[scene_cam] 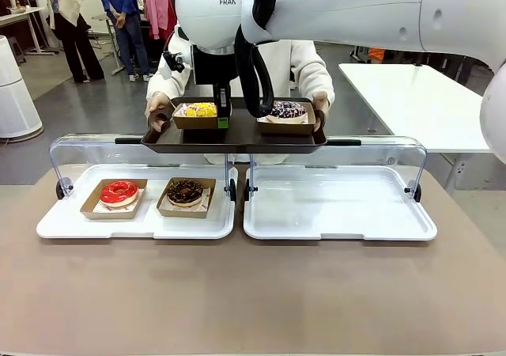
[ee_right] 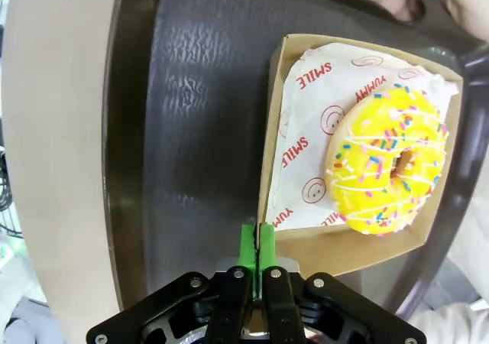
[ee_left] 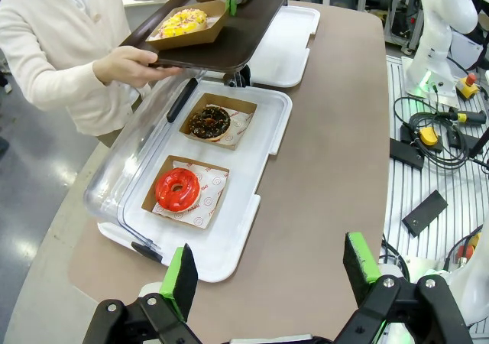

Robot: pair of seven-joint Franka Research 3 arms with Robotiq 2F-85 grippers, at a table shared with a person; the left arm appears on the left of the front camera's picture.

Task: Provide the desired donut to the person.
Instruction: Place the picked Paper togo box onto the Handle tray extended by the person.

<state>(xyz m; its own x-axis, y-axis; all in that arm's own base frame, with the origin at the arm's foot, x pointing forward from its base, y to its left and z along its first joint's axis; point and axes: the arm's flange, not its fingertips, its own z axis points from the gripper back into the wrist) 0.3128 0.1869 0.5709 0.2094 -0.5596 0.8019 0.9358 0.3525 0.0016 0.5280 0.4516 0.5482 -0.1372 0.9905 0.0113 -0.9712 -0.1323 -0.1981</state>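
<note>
A yellow sprinkled donut (ee_right: pixel 388 160) lies on printed paper in a brown cardboard box (ee_right: pixel 359 254). The box rests on a dark serving tray (scene_cam: pixel 237 141) that the person (scene_cam: pixel 310 67) holds by both ends above the table's far side. My right gripper (ee_right: pixel 258 237) is shut on the box's near wall; from the front the right gripper (scene_cam: pixel 223 122) sits at the right edge of the yellow donut (scene_cam: pixel 200 110). Over the table's near corner my left gripper (ee_left: pixel 271 271) hangs open and holds nothing, well away from the tray.
A dark purple-iced donut with white drizzle (scene_cam: pixel 286 111) sits in its own box on the same tray. A red donut (scene_cam: pixel 118 192) and a chocolate donut (scene_cam: pixel 185 191) lie boxed in the left white tray (scene_cam: pixel 134 223). The right white tray (scene_cam: pixel 340 217) holds nothing. Both clear lids stand open.
</note>
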